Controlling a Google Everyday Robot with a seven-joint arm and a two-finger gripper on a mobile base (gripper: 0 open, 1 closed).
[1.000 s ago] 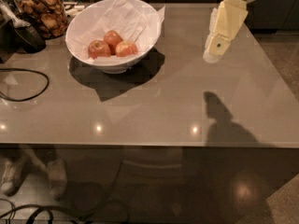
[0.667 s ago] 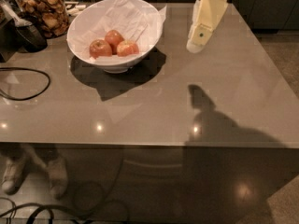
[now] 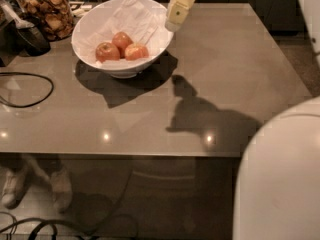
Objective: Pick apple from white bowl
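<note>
My cream-yellow hand [image 3: 176, 18] hangs over the right rim of the white bowl [image 3: 86, 38]. Three red-orange apples [image 3: 122, 48] lie on white paper [image 3: 132, 16], above a glossy grey-brown desk [image 3: 235, 59].

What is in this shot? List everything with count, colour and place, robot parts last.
table: one, grey-brown, fills the middle of the view
white bowl: one, white, back left of the table
paper: one crumpled sheet, white, lining the bowl
apples: three, red-orange, together in the bowl
glass jar: one, clear with brown snacks, back left corner
cable: one loop, black, left edge of the table
gripper: one, cream, top centre, above the bowl's right rim
robot body: one, white, bottom right foreground
</note>
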